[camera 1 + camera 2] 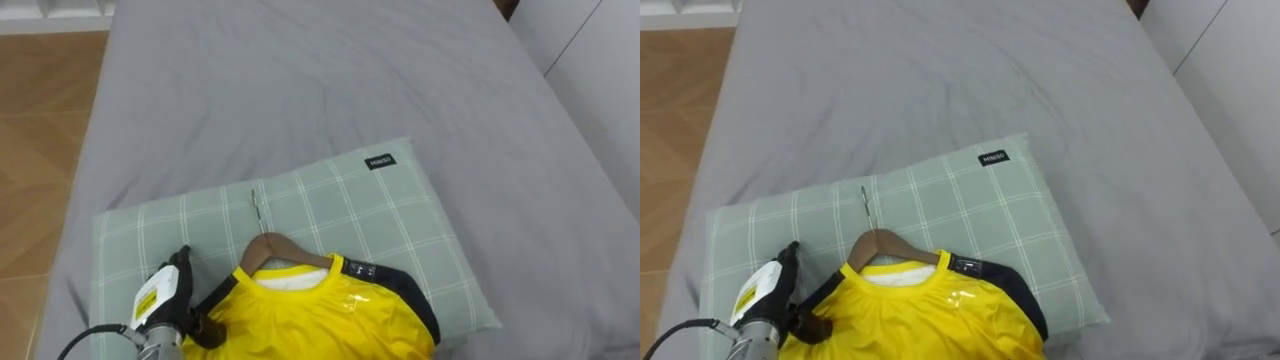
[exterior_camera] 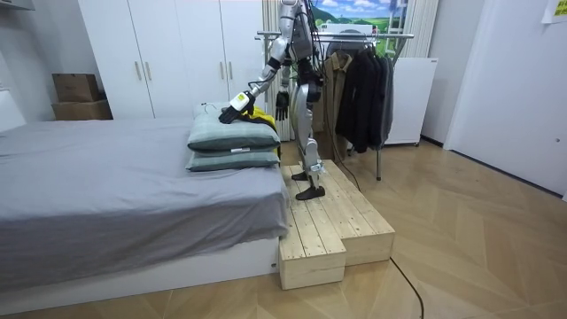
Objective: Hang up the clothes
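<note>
Left eye view: left hand at the shirt on its hanger, atop the pillow, gripper open; room view: pick-up likely under way, the next move needing a firm hanger hold, then a turn to the rack.

A grey-sheeted bed carries a green checked pillow stacked on a second pillow at the end beside a stepped wooden platform; white wardrobe and cardboard boxes stand behind
</note>
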{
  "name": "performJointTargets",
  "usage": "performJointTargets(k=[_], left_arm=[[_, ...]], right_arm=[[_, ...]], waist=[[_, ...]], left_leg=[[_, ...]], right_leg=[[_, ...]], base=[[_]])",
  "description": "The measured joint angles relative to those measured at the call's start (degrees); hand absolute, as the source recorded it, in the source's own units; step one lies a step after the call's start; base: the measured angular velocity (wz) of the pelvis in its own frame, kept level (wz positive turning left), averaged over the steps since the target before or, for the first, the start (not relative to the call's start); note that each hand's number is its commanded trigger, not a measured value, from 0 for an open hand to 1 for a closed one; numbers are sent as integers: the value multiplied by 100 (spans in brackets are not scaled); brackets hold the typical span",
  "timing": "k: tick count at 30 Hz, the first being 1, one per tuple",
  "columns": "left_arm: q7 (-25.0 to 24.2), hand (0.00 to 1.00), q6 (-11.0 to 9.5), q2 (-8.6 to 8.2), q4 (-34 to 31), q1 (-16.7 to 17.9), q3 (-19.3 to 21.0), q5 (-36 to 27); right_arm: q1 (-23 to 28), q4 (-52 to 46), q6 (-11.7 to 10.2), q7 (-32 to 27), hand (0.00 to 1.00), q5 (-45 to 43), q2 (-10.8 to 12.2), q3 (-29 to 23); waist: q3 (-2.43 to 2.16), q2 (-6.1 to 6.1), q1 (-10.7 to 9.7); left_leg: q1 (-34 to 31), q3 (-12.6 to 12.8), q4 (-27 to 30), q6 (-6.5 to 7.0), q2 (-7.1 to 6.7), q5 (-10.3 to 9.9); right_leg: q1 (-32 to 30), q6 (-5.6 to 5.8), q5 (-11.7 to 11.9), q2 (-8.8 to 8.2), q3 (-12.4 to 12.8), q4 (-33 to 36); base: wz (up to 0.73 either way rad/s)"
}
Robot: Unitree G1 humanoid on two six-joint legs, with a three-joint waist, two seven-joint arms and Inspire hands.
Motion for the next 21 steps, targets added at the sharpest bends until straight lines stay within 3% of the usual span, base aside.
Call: performJointTargets(k=[7, 13, 17, 21], left_arm=[[47, 0, -46, -11, 3, 42, -160, 31], [56, 0, -37, -146, -19, 78, -254, 672], [221, 0, -34, -187, -103, 79, -759, 1233], [431, 0, -36, -230, -138, 60, -1160, 1384]], right_arm=[[0, -25, -7, 28, 0, -9, -7, 43], [-14, -14, -9, 129, 0, 45, -6, 106], [-19, 4, -14, 206, 0, 231, -9, 249], [-16, 3, -16, 213, 0, 417, -21, 430]], waist=[[5, -10, -5], [2, -12, 21], [0, -11, -12], [0, -10, -38]], left_leg=[[-4, -30, 0, 0, -2, 0], [-31, -57, 5, 15, -22, 11], [-23, -69, 2, 37, -53, 72], [-40, -82, 0, 61, -96, 112]], right_leg=[[1, 0, 0, -5, -36, 19], [-2, 0, 0, -22, -59, 19], [-6, 0, 0, -58, -85, 78], [-9, 1, -1, -102, -85, 80]], base=[[1], [3], [3], [4]])
